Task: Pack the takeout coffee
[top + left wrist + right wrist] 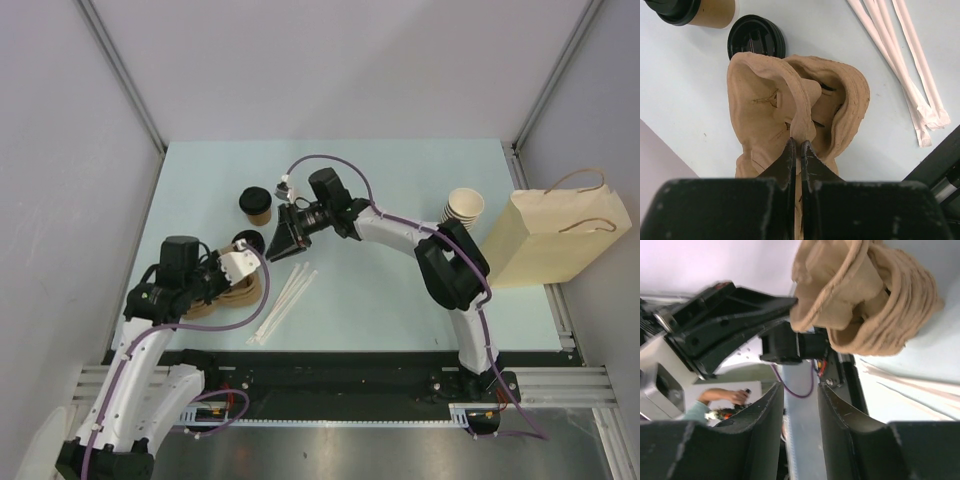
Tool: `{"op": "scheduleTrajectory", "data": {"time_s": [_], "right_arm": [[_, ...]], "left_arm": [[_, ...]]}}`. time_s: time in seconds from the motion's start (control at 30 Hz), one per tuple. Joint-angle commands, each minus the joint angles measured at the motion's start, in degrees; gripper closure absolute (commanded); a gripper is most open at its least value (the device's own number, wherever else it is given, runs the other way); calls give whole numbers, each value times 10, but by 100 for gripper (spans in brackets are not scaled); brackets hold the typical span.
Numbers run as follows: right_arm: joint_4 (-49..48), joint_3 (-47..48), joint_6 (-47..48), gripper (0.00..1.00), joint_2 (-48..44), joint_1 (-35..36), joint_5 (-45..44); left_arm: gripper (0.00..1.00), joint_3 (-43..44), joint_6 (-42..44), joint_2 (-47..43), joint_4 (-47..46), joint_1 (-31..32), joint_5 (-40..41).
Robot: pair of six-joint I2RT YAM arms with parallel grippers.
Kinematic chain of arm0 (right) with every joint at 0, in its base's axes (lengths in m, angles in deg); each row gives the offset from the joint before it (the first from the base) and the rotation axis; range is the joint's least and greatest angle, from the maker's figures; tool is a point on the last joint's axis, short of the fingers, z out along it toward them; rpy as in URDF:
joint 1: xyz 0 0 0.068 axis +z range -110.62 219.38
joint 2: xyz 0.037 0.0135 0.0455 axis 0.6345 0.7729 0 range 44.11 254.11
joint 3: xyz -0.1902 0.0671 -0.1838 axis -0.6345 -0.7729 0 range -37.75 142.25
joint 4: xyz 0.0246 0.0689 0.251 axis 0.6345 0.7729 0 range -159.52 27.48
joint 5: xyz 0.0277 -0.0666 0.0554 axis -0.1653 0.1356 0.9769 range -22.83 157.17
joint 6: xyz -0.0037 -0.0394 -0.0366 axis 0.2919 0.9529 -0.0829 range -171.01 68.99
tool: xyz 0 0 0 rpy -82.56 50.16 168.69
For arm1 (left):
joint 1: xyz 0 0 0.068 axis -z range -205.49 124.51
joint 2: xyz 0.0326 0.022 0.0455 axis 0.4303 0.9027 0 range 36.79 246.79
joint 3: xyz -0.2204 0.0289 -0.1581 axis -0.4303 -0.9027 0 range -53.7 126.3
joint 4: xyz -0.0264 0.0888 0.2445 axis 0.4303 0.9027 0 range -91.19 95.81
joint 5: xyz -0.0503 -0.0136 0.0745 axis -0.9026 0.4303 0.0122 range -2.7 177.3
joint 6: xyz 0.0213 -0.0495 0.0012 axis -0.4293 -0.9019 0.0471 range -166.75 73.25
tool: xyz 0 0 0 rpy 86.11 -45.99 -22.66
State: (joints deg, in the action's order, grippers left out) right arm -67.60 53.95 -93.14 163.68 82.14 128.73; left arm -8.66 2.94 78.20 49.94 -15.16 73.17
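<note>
Takeout coffee [256, 203] — a kraft cup under a black lid — stood upright on the pale table [400, 290], a little beyond the pulp cup carrier [790, 110] and not touching it. A loose black lid [756, 42] lay flat between the two, just past the carrier's far rim.

The left gripper [795, 146] was clenched on an inner wall of the carrier, its fingers pressed almost together on the thin pulp. The carrier looked tipped in that grip, though whether it was clear of the table could not be told.

The right gripper [800, 390] hung just beyond the carrier, on its right as seen from above, beside the loose lid and pointing back toward the carrier. Its jaws stood parted with nothing between them — they touched neither the carrier nor the coffee.

Several paper-wrapped straws [283, 300] lay fanned on the table just to the right of the carrier. Well off to the carrier's right stood a stack of lidless cups [463, 208], and past that stood a kraft paper bag [555, 235] with twisted handles.
</note>
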Motion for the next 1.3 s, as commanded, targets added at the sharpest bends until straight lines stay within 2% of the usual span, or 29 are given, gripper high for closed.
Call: {"op": "scheduleTrajectory", "data": {"time_s": [0.0, 0.13, 0.3, 0.47, 0.57, 0.67, 0.73, 0.83, 0.93, 1.27], "right_arm": [[-171, -13, -144, 62, 13, 0, 27], [-317, -37, -254, 66, 36, 5, 31], [-386, -43, -320, 69, 62, 10, 27], [-389, -50, -328, 69, 73, 14, 16], [-412, -43, -333, 79, 77, 4, -2], [-304, -23, -242, 78, 56, -26, -71], [-262, -21, -229, 77, 45, -39, -100], [-305, -37, -289, 77, 45, -36, -92], [-354, -74, -309, 75, 36, -22, -83], [-408, -123, -318, 73, 22, 36, -91]], "left_arm": [[100, -11, -14, -14, -31, 3, -12], [100, -20, -25, -19, -38, 2, -16], [100, -20, -35, -26, -43, 3, -16], [100, -20, -36, -27, -46, 3, -17], [100, -17, -42, -26, -46, 3, -13], [100, -17, -47, -28, -46, 3, -16], [100, -16, -48, -28, -46, 3, -15], [100, -15, -50, -28, -48, 2, -14], [100, -14, -54, -26, -53, 3, -16], [100, -9, -65, -25, -60, 3, -22]]}}
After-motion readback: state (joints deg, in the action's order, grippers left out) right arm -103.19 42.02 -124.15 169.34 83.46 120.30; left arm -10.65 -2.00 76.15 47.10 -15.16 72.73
